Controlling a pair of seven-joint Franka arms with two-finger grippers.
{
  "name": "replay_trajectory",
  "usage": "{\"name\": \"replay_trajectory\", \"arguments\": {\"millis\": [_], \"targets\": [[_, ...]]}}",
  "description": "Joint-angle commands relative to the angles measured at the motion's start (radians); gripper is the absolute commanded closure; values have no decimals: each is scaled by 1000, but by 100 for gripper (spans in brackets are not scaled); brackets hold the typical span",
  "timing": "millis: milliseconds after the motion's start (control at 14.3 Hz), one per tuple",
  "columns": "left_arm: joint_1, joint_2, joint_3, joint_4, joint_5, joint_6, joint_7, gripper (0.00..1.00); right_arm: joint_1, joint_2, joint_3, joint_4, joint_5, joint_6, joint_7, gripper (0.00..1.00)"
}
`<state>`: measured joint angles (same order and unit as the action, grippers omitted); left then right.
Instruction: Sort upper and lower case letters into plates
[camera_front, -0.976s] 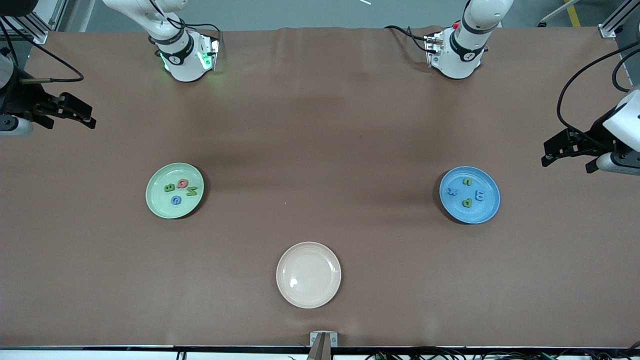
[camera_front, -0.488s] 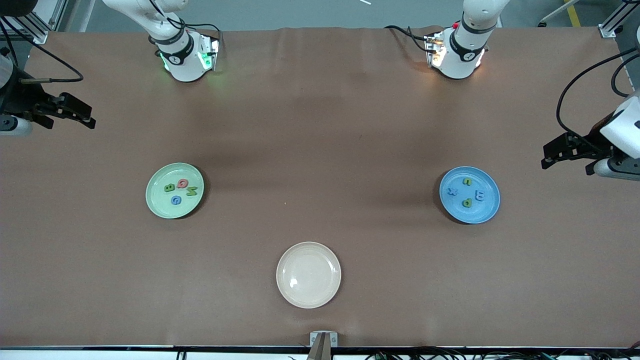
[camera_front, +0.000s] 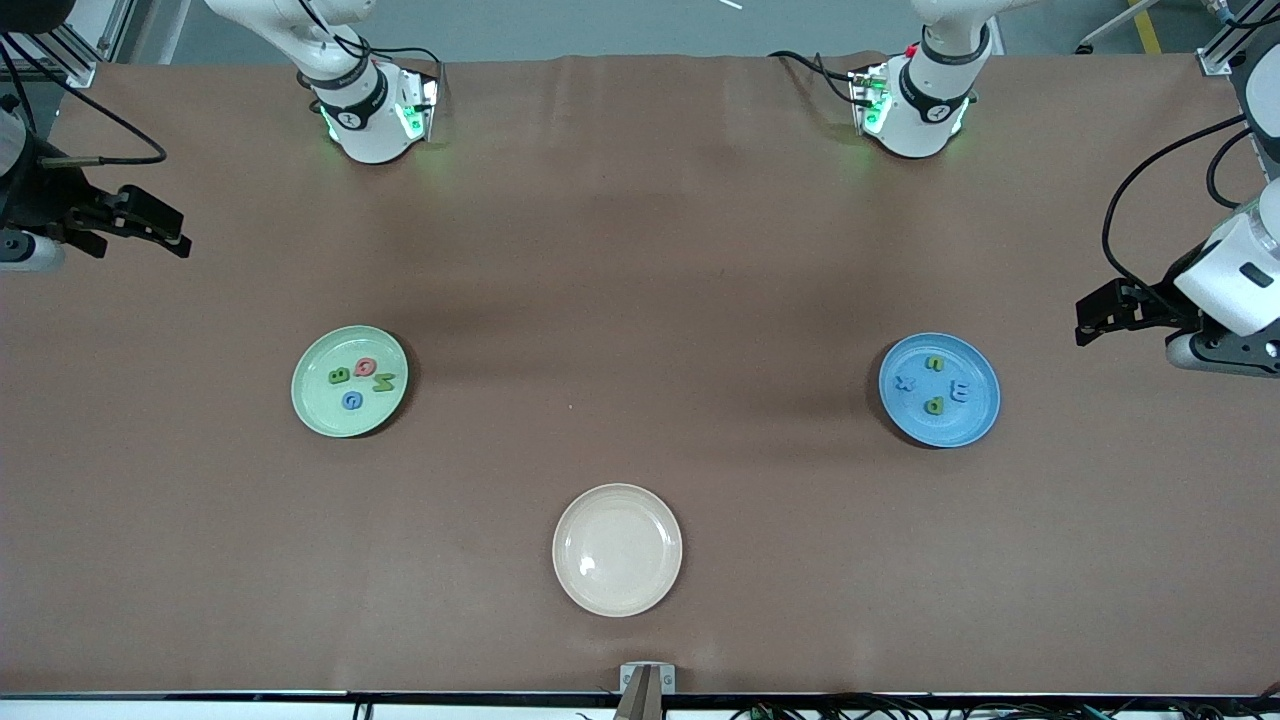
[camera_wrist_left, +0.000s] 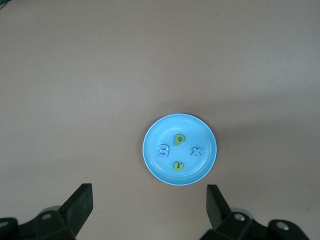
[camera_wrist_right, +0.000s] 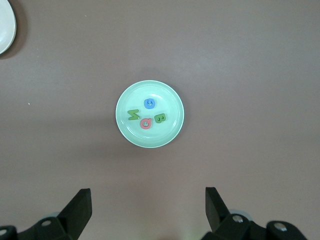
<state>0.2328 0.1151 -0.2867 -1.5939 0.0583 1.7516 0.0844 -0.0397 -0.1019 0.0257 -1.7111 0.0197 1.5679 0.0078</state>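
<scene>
Light green plate (camera_front: 349, 381) sits toward right arm's end of desk (camera_front: 640, 250), holds 4 letters: red Q (camera_front: 366, 367), green B (camera_front: 339, 376), green N (camera_front: 384, 381), blue G (camera_front: 351, 401). All lie flat inside the rim, close together, G nearest the front cam. Blue plate (camera_front: 939, 390) toward left arm's end of desk holds the other 4: green n (camera_front: 936, 364), blue x (camera_front: 906, 382), blue m (camera_front: 958, 392), green p (camera_front: 934, 406). Cream-white plate (camera_front: 617, 549) btwn the two and nearer the front cam, nothing in it. Left gripper (camera_front: 1092, 322) hangs in air over desk edge at its own end, just beside blue plate, jaws released wide, nothing held; wrist cam looks straight down on blue plate. Right gripper (camera_front: 165, 228) up over desk edge at its own end, well apart from green plate, jaws released wide, nothing held; its wrist cam looks down on green plate, w/ cream plate rim in corner
</scene>
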Motion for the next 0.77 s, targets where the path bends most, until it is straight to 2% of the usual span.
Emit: {"name": "replay_trajectory", "arguments": {"millis": [0, 279, 418, 697], "targets": [[-119, 0, 119, 40, -29, -58, 15, 0, -15, -18, 7, -10, 14, -5, 8, 0], [-283, 18, 302, 51, -43, -78, 21, 0, -15, -18, 7, -10, 14, -5, 8, 0], [-306, 20, 323, 52, -48, -76, 31, 0, -15, -18, 7, -10, 14, -5, 8, 0], [-302, 17, 320, 52, -48, -76, 29, 0, -15, -18, 7, -10, 14, -3, 8, 0]]}}
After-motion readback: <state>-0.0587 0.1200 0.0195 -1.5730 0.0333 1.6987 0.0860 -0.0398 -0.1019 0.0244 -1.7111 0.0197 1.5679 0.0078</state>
